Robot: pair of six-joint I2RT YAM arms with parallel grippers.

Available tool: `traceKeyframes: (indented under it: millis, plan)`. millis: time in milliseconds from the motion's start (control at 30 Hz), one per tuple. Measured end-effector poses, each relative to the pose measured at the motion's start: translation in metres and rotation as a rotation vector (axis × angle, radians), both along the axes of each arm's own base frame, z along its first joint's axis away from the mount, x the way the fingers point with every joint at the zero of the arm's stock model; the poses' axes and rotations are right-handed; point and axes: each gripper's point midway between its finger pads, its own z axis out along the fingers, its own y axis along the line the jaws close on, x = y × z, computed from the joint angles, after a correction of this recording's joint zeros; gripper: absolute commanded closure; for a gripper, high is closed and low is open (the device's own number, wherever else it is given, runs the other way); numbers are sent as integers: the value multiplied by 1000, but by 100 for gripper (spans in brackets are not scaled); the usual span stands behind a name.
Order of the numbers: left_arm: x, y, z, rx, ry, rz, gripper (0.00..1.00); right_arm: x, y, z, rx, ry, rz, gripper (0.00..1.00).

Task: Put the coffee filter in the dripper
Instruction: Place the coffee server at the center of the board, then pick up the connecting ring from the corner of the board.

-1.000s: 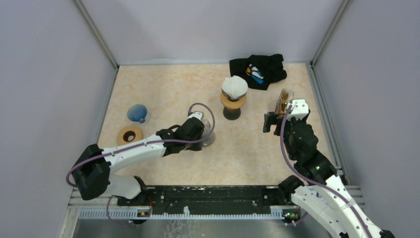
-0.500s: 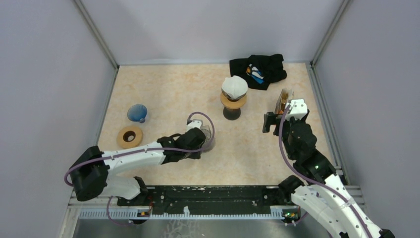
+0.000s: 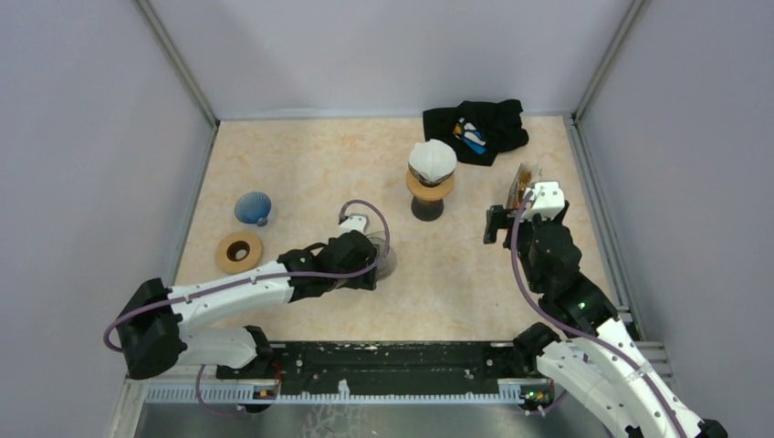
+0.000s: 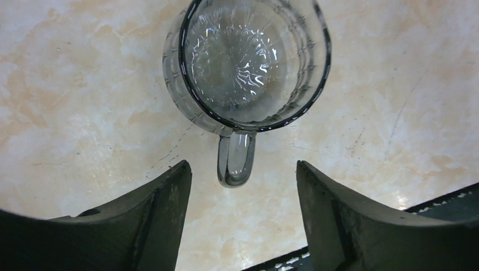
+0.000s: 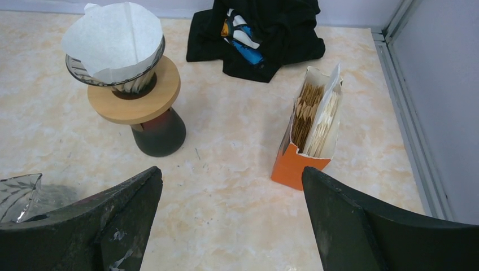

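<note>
Far left, a blue fluted cup (image 3: 253, 208) and a wooden ring (image 3: 238, 249) sit near the left wall, apart from everything else.

Left hand (image 4: 243, 167) is spread wide and holds nothing. Its fingers (image 4: 161, 212) stand short of the glass mug (image 4: 248, 62), whose handle points into the gap; no contact seen.
Risk: a sideways swing catches that handle and tips or skids the mug toward the rail at the near edge.

Centre-back: the coffee filter (image 5: 116, 39) sits in the glass dripper (image 5: 77, 68), on its wood-collared dark stand (image 5: 159, 132). One side of the paper rides above the rim. Task looks done, by my reading.
Risk: the paper is light and loose; any brush lifts it out, and the stand looks top-heavy.

Right hand (image 5: 231, 169) is released and empty, facing stand and filter box (image 5: 313, 127).
Risk: a turn right clips the upright box.

Black cloth (image 3: 475, 130) lies at the back wall.

The bench (image 3: 301, 164) is walled on three sides. Bare floor lies between mug and stand, and between stand and box.
</note>
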Motion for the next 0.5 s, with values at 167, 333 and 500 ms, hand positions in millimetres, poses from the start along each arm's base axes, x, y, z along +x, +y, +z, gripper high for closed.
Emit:
traceKeyframes:
  millis: [167, 333, 500]
  plan:
    - [6, 1, 36, -66, -59, 30, 2, 2, 0, -3, -10, 12, -6, 7]
    - [15, 16, 62, -121, -104, 81, 1, 3, -1, -5, -15, 17, -12, 7]
    - [41, 48, 74, -151, -117, 182, 1, 3, 0, -5, -17, 19, -12, 7]
